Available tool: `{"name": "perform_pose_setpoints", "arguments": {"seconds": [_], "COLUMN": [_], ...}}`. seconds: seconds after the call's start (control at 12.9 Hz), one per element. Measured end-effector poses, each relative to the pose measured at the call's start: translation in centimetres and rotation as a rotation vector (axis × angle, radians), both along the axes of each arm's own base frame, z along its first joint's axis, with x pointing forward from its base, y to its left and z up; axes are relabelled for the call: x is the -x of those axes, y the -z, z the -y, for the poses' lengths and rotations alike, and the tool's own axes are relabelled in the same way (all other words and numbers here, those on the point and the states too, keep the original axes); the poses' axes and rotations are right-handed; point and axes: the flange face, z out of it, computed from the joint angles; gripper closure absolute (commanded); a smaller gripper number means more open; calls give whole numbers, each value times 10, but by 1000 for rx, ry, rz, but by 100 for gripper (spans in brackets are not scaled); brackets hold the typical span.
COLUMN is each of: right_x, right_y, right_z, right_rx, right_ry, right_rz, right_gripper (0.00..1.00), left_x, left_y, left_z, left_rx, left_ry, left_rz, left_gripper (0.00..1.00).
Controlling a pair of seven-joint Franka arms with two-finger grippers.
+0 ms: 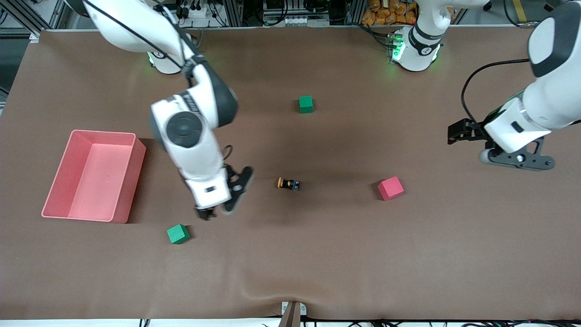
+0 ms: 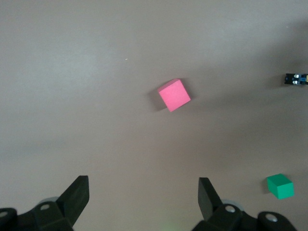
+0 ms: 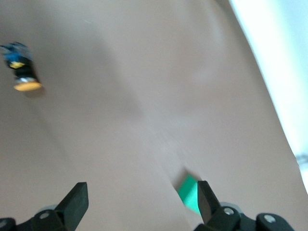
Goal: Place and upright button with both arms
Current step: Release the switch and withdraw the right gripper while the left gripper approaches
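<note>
Button (image 1: 288,183) lies on its side on brown table (image 1: 345,254), mid-table, orange cap toward right arm's end. Right gripper (image 1: 222,200) hangs over table just beside button on that end, fingers spread, empty. Green cube (image 1: 178,234) near it. Left gripper (image 1: 517,159) waits well apart, over left arm's end, jaws wide, empty. Red cube (image 1: 390,188) sits between it and button.

button (image 1: 288,183) on its side, right gripper (image 1: 225,196) nearby

No legible text or labels anywhere.
</note>
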Motion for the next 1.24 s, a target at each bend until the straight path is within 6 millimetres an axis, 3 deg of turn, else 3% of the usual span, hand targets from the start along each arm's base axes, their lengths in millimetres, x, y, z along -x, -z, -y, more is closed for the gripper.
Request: {"name": "perform_pose_setpoints", "arguments": {"seconds": [0.23,0.46,0.7,1.0,1.24], "right_x": [-20,-24,-12,17,44], "right_y": [-28,-58,-97,-146,-173], "right_z": [78,137,186,250,280], "right_rx": [-3,-6,2,-13,-41], "right_ry": [161,313,438,582,700], "right_rz": [10,11,-5,-42,-46], "right_gripper": [0,0,0,0,0], "left_x": [-9,-17,-24,-23,-33], "left_y": [27,55,68,84,101], "left_z": [31,58,76,109,112], "left_rx": [2,1,14,34,50], "left_ry": [80,121,249,434,580], "left_rz": [-7,-11,2,15,41], "left_gripper": [0,0,0,0,0]}}
